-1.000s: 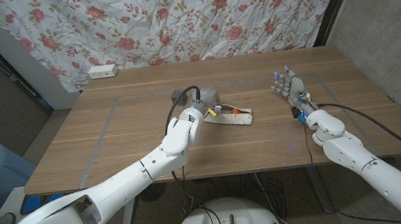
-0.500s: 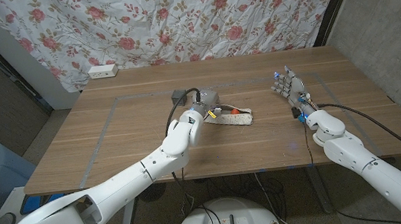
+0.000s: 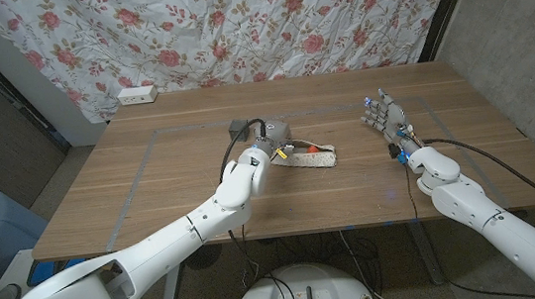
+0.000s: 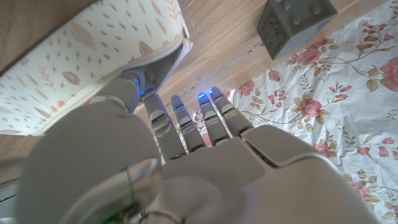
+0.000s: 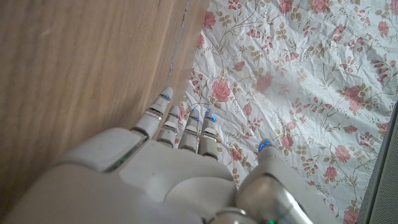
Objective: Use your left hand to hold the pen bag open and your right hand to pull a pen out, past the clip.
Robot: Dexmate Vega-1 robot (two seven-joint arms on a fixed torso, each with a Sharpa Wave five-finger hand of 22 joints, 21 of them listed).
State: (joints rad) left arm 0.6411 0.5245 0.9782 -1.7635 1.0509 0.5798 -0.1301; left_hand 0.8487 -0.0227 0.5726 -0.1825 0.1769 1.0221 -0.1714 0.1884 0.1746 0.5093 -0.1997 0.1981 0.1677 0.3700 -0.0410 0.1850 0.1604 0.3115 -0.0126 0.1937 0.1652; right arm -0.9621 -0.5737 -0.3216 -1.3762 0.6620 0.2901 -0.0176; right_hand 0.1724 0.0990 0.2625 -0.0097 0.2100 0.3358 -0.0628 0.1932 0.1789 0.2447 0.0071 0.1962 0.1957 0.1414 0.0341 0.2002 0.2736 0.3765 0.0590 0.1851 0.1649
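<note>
Wooden table (image 3: 153,196): pen bag (image 3: 306,155) touched by left hand (image 3: 266,150), grip unclear; right hand (image 3: 385,117) spread, nothing held, pen not yet pulled.

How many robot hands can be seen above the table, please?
2. The left hand is at the pen bag near the table's middle, fingers by its open end. The right hand is far to the right, empty, fingers spread.

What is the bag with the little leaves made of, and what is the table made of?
The pen bag looks like soft cloth, matte cream with printed leaves and a zipper edge that bends. The table looks like wood, or a wood-look top: brown with fine grain lines and a smooth, dull surface.
</note>
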